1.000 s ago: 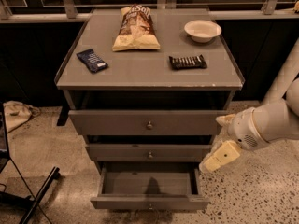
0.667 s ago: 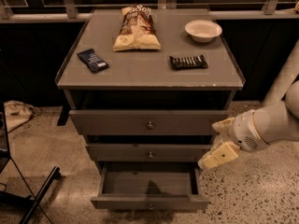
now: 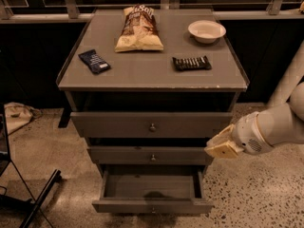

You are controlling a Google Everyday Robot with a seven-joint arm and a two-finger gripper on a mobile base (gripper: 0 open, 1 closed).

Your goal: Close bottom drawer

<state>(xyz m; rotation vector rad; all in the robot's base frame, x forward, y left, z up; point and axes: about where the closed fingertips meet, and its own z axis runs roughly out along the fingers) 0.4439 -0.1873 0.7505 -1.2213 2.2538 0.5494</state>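
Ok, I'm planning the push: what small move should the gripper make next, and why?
Probably lower the gripper toward the front of the bottom drawer: that drawer stands pulled out, and the gripper sits right of it, level with the middle drawer.

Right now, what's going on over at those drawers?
The robot's gripper hangs at the right side of the cabinet, level with the middle drawer. The bottom drawer is pulled out wide and not yet closed. The gripper is above it and apart from it.
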